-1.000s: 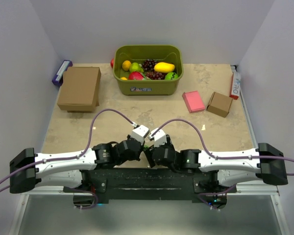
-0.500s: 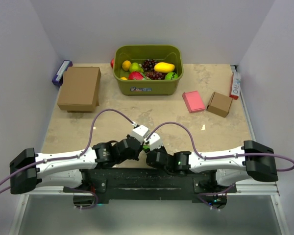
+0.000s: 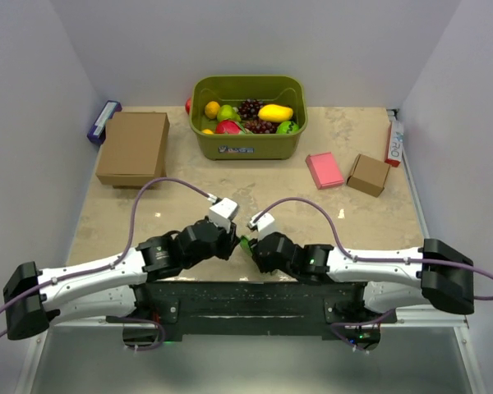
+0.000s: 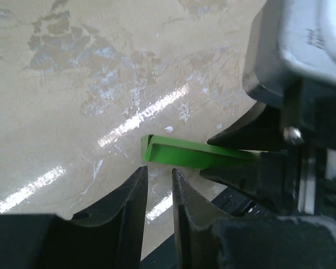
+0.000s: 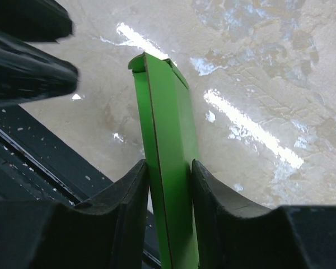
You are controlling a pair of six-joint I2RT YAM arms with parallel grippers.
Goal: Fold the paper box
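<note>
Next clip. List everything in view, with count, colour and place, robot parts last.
paper box: one, bright green, near centre edge
bin: one, olive green, far centre
fruit: several, mixed colours, in the bin
large cardboard box: one, brown, far left
small cardboard box: one, brown, right side
flat box: one, pink, left of the small cardboard box
slim pack: one, blue-purple, far left edge
carton: one, white and red, far right edge
table: one, beige marbled
right end effector: one, black, closed on the paper box
left end effector: one, black, slightly open, empty, facing the paper box
</note>
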